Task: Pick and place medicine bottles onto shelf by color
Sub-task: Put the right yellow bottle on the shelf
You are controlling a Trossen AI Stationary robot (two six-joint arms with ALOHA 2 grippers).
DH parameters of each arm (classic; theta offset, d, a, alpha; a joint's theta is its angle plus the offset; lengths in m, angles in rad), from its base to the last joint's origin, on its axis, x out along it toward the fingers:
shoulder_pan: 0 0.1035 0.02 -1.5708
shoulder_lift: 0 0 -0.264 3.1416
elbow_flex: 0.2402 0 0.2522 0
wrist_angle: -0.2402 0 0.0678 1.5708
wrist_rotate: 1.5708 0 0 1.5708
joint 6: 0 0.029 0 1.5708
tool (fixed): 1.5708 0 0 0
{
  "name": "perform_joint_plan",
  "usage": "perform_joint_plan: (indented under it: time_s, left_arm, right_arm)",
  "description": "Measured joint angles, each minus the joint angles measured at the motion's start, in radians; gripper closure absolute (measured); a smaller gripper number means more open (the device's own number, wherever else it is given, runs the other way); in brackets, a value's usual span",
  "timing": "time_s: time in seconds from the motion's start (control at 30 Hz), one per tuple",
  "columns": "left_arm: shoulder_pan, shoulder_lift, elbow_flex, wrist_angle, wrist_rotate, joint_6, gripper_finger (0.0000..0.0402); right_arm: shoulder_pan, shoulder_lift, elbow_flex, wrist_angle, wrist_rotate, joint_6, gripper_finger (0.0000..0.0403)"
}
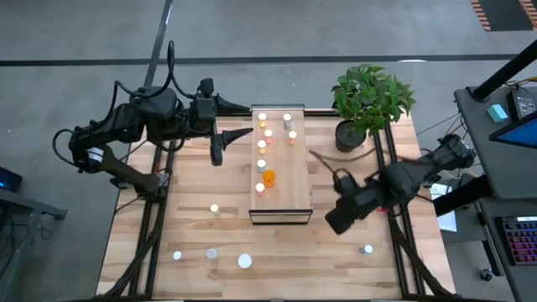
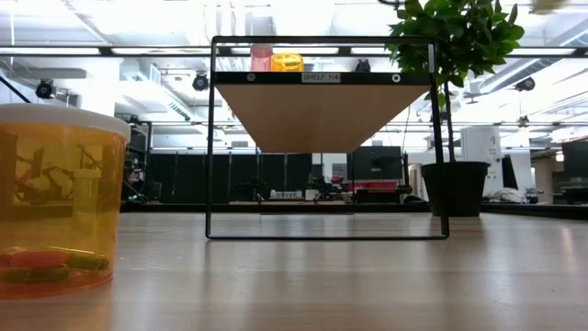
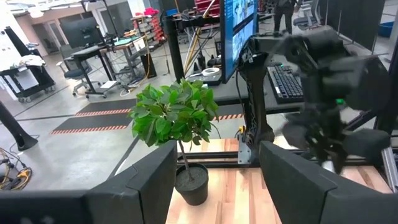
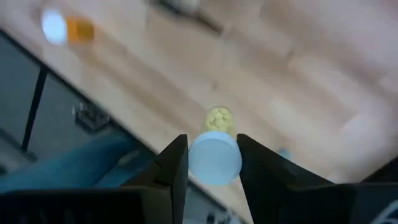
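Note:
The shelf (image 1: 281,197) is a long light-wood board in the middle of the table, and several small white-capped bottles stand on it, among them an orange one (image 1: 268,177). In the low view the shelf's board (image 2: 322,110) sits raised in a dark frame. More bottles stand on the table at the near left (image 1: 211,252) and near right (image 1: 367,249). My right gripper (image 4: 211,146) is shut on a yellow bottle (image 4: 217,118) and hovers by the shelf's right side (image 1: 323,161). My left gripper (image 1: 220,149) is open and empty, left of the shelf's far end. My right gripper pinches the yellow bottle by its white cap (image 4: 214,160) between its two fingers. The fingers slant down at the table. The bottle lies along the fingers with its cap toward the wrist and its yellow body pointing away. It is lifted clear of the wood below.
A potted green plant (image 1: 369,105) stands at the table's far right, close to the shelf. A large orange bottle (image 2: 55,198) stands right in front of the low camera. An orange bottle (image 4: 68,28) stands on the wood away from my right gripper.

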Motion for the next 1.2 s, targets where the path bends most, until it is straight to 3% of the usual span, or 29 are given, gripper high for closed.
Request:
perform_joint_plan:
  time_s: [0.3, 0.83, 1.2]
  left_arm:
    - [0.000, 0.002, 0.000, 0.002, 0.000, 0.006, 0.0191]
    - [0.000, 0.002, 0.000, 0.000, 0.000, 0.010, 0.0191]
    - [0.000, -0.005, 0.000, -0.001, 0.000, 0.010, 0.0191]
  right_arm:
    - [-0.194, 0.118, 0.240, -0.188, 0.090, -0.298, 0.0292]
    - [-0.578, 0.376, 0.498, -0.197, 0.089, -0.831, 0.0292]
    - [-0.660, 0.563, 0.668, -0.202, 0.001, -0.993, 0.0292]
